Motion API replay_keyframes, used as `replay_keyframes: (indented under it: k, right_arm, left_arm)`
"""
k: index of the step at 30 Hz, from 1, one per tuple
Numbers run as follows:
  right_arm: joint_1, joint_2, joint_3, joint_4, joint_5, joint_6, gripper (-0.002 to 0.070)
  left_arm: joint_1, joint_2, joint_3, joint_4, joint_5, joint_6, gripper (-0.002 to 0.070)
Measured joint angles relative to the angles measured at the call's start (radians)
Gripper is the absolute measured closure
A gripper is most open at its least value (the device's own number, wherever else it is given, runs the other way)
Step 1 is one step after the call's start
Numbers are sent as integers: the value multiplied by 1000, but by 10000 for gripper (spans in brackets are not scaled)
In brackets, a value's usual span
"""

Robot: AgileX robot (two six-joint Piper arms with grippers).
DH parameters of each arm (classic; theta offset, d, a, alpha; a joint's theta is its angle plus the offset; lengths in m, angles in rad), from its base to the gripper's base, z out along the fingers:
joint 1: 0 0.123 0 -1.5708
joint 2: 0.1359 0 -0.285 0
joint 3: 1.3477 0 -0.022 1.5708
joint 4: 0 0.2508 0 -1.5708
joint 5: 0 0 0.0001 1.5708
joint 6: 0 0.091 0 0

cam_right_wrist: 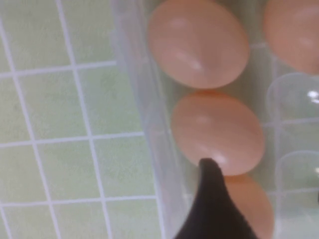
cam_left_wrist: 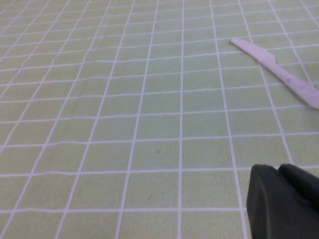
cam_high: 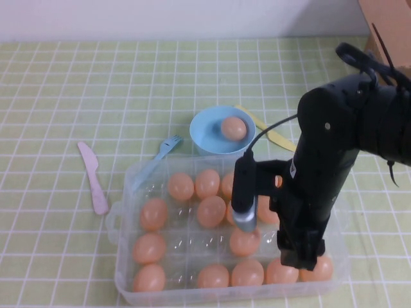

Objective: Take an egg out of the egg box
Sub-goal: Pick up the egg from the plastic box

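Observation:
The clear plastic egg box [cam_high: 126, 192] lies at the table's front and holds several peach-orange eggs. My right gripper [cam_high: 299, 255] reaches down into its front right corner. In the right wrist view the gripper [cam_right_wrist: 260, 188] is open. One dark finger [cam_right_wrist: 209, 199] stands between the box wall [cam_right_wrist: 149, 149] and an egg [cam_right_wrist: 251, 206] that lies between the fingers. Two more eggs [cam_right_wrist: 217, 132] lie beyond it along the wall. My left gripper [cam_left_wrist: 278, 172] is out of the high view. It hovers shut and empty over bare tablecloth.
A light-blue bowl [cam_high: 204, 136] behind the box holds one egg [cam_high: 234, 128]. A pink plastic knife [cam_high: 94, 178] lies to the left and shows in the left wrist view [cam_left_wrist: 279, 69]. A blue fork [cam_high: 164, 149] and a yellow utensil [cam_high: 273, 133] flank the bowl. A brown cardboard box [cam_high: 388, 22] stands at the back right.

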Motion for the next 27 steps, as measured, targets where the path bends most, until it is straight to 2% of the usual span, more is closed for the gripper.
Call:
replay_keyframes:
  k: [9,27]
  right_arm:
    - [0,0,92,20,-72,-121,281]
    - [0,32,108,64,-128,-140,281]
  left_arm:
    - [0,0,0,0,0,0,678]
    - [0,0,0,0,0,0,678]
